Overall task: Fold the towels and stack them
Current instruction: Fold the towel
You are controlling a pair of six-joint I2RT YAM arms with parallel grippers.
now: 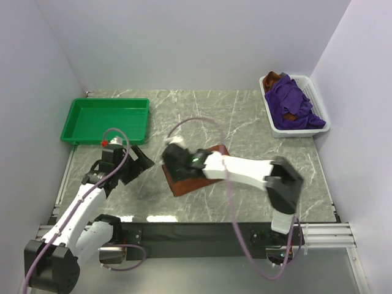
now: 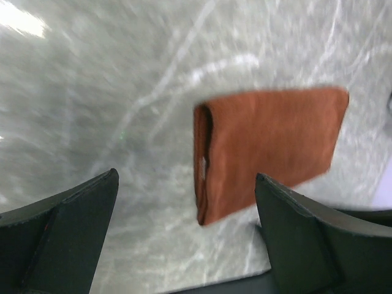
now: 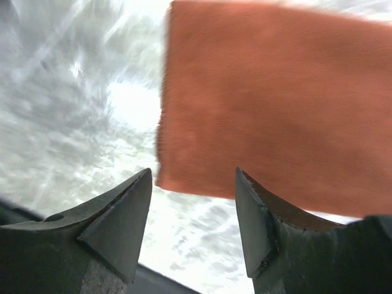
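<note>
Presently, only one towel is dealt with: a folded rust towel [image 1: 184, 184] lies flat near the middle of the bench [image 1: 245, 116], a tidy rectangle with its fold along one short side. No stack exists yet. The unfolded lot, purple towels [image 1: 294, 104] with a rust one [image 1: 274, 78] tucked at the back, sits heaped in the white basket [image 1: 300, 132] at the far right corner. By my reckoning the job is at an early stage, with most of the folding and all of the stacking left.

The right tool [image 3: 193, 177] hovers over the left end of the folded towel, jaws parted and nothing between them. The left tool [image 2: 185, 174] hangs just left of the towel, spread wide and empty.

A green tray [image 1: 105, 141] stands at the far left. The bench top is grey-green marbled and glossy, with patches of glare. Plain pale panels close in three sides.
</note>
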